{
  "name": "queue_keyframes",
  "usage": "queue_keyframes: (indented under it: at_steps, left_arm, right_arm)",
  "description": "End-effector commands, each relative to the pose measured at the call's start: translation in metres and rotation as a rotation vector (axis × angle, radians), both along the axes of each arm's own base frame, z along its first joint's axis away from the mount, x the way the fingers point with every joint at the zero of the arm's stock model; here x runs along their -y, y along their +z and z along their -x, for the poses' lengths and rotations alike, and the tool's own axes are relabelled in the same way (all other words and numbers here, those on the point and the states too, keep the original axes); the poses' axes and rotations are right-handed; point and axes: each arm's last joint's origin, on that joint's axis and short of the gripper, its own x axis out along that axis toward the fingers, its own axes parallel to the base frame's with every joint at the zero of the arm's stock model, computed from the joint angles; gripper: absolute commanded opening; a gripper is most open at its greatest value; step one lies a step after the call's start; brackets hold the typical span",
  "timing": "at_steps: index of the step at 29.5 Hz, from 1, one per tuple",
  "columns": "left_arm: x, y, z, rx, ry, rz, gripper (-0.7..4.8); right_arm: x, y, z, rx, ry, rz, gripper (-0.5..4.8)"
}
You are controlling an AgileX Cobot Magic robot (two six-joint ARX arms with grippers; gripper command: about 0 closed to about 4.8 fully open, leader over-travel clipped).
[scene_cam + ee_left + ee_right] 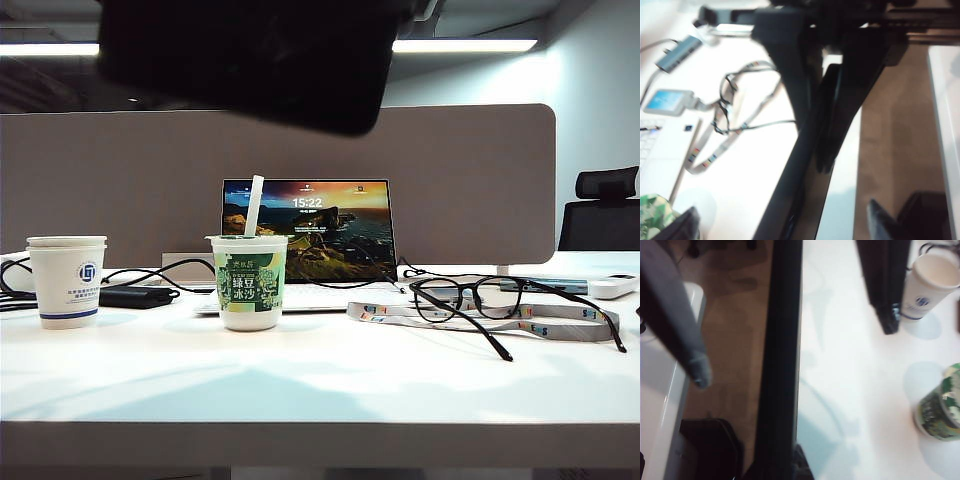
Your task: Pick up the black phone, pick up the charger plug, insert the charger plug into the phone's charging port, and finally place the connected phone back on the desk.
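Worktop (320, 380), left to right: paper cup (67, 280), matte black block (135, 296) with cables, green dessert cup (248, 285), open laptop (310, 230), glasses (500, 305) lying on a lanyard (400, 315). All of it is clutter, none in play.

Black phone (250, 60) is off the worktop, held high and close to the exterior camera, hence the big blurred slab across the top of that view.

Left hand (782, 222): fingers spread wide, one either side of the phone's edge, gripping nothing. Probably freed to go for the charger plug, which I cannot make out among the cables.

Right hand (820, 140): fingers pressed together on the phone, carrying it edge-on. That grip likely leaves an end clear for the port.

Phone up close: thin, glossy black, rounded corner. Port not visible.
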Motion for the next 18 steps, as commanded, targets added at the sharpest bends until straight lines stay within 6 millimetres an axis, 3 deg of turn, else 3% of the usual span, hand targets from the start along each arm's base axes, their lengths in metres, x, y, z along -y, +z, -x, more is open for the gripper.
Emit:
queue_keyframes:
  at_steps: [1, 10, 18]
  left_arm:
    - [0.002, 0.01, -0.002, 0.025, -0.007, 0.08, 4.79]
    - [0.006, 0.035, -0.009, 0.088, 0.007, 0.307, 4.79]
    - [0.003, 0.053, -0.013, 0.099, 0.04, 0.469, 4.79]
  right_arm:
    - [0.011, 0.02, 0.004, 0.062, -0.002, -0.085, -0.01]
    - [0.048, 0.058, 0.018, 0.188, -0.053, -0.239, -0.01]
    - [0.059, 0.091, 0.03, 0.262, -0.045, -0.453, -0.01]
